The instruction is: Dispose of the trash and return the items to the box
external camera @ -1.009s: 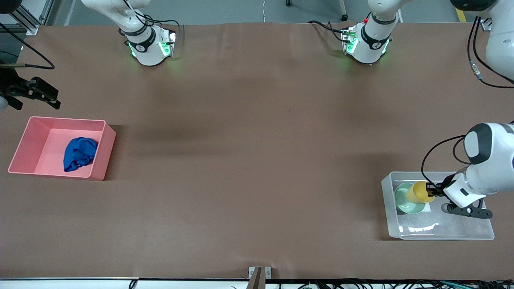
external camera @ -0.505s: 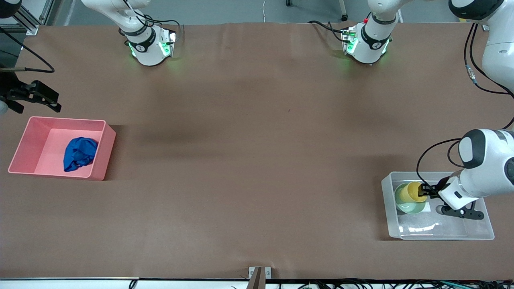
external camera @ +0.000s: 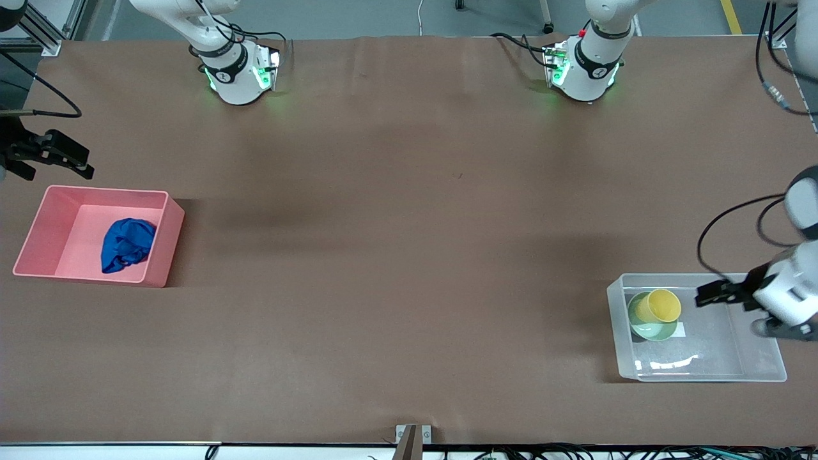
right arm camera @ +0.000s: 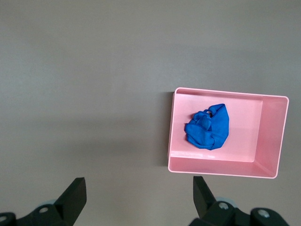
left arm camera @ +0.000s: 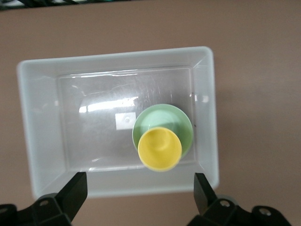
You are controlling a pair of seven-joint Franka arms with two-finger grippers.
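The yellow cup (external camera: 663, 305) stands in the mint-green bowl (external camera: 645, 326) inside the see-through box (external camera: 760, 373), at the left arm's end of the table. Both also show in the left wrist view: the cup (left arm camera: 159, 149), the bowl (left arm camera: 169, 117), the box (left arm camera: 40, 117). My left gripper (external camera: 710, 294) (left arm camera: 139, 192) is open and empty, up over the box. The blue trash wad (external camera: 128, 243) (right arm camera: 208, 126) lies in the pink tub (external camera: 160, 255) (right arm camera: 221, 167). My right gripper (external camera: 64, 157) (right arm camera: 138, 197) is open and empty, over the table beside the pink tub.
A white sticker (left arm camera: 125, 121) lies on the box floor beside the bowl. The two arm bases (external camera: 236, 70) (external camera: 585, 67) stand along the table edge farthest from the front camera. A small metal bracket (external camera: 412, 437) sits at the nearest table edge.
My left gripper has let go of the yellow cup, which now stands in the bowl, and has drawn back and up toward its own end. The right gripper has barely shifted.
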